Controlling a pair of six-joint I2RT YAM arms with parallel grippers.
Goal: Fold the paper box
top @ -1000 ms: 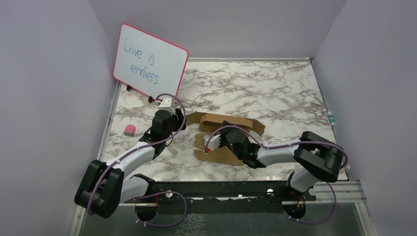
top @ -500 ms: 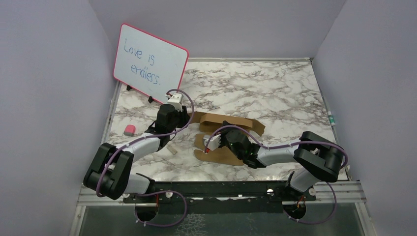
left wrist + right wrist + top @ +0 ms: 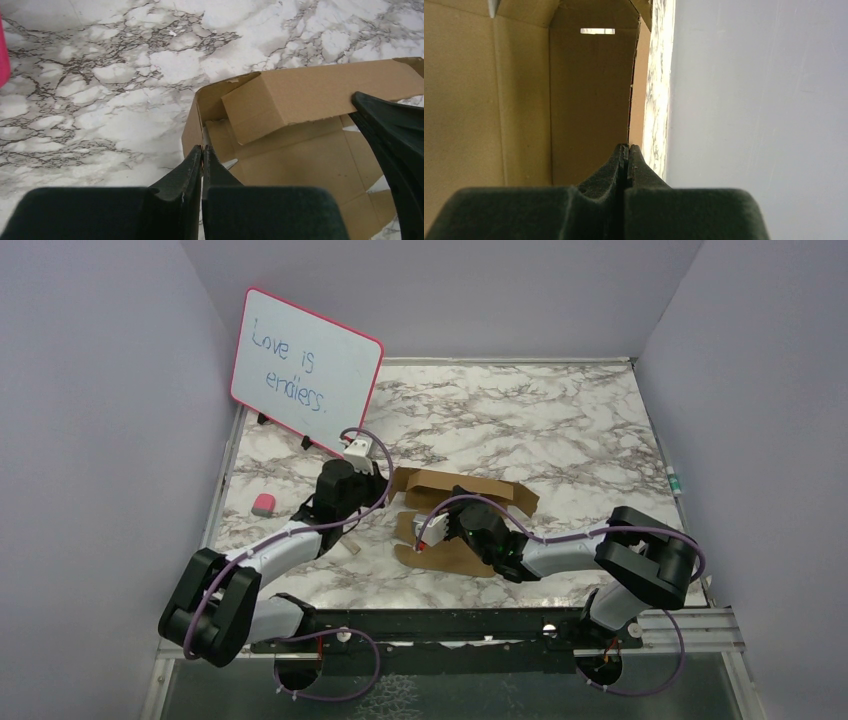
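The left tool pinches the wall of the open box. The right tool, closed, is over it. The whiteboard reads "Love is endless."

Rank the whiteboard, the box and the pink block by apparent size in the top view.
Largest: whiteboard, though it is propped up, so it may be nearer the camera.
Next: box, partly hidden under the right arm.
Smallest: pink block, by far.
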